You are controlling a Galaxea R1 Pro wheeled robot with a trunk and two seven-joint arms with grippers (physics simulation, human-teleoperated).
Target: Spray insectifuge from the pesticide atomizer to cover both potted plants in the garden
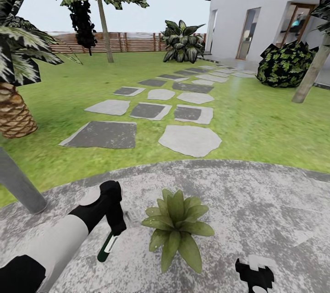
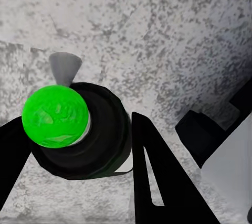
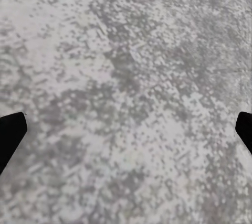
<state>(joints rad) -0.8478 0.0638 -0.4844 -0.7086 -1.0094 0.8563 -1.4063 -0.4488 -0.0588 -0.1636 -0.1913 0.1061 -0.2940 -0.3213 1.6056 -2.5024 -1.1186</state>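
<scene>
Head view first: my left hand (image 1: 114, 231) hangs over the grey patio (image 1: 256, 201), closed around the pesticide atomizer (image 1: 107, 248), which slants down at about 7 o'clock. One potted plant (image 1: 176, 229) sits just beside it at 3 o'clock. Stepping stones (image 1: 190, 139) run off toward 12, a palm (image 1: 16, 110) stands at 10. Left wrist view: fingers (image 2: 157, 182) flank the atomizer's green cap. Right wrist view: my right hand's (image 3: 126, 129) fingertips (image 3: 10, 129) are spread wide, holding nothing, above bare stone.

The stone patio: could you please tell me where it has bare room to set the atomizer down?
Bare patio lies between the potted plant and the lawn, and under the right gripper. It is crowded between the plant and the left gripper.
</scene>
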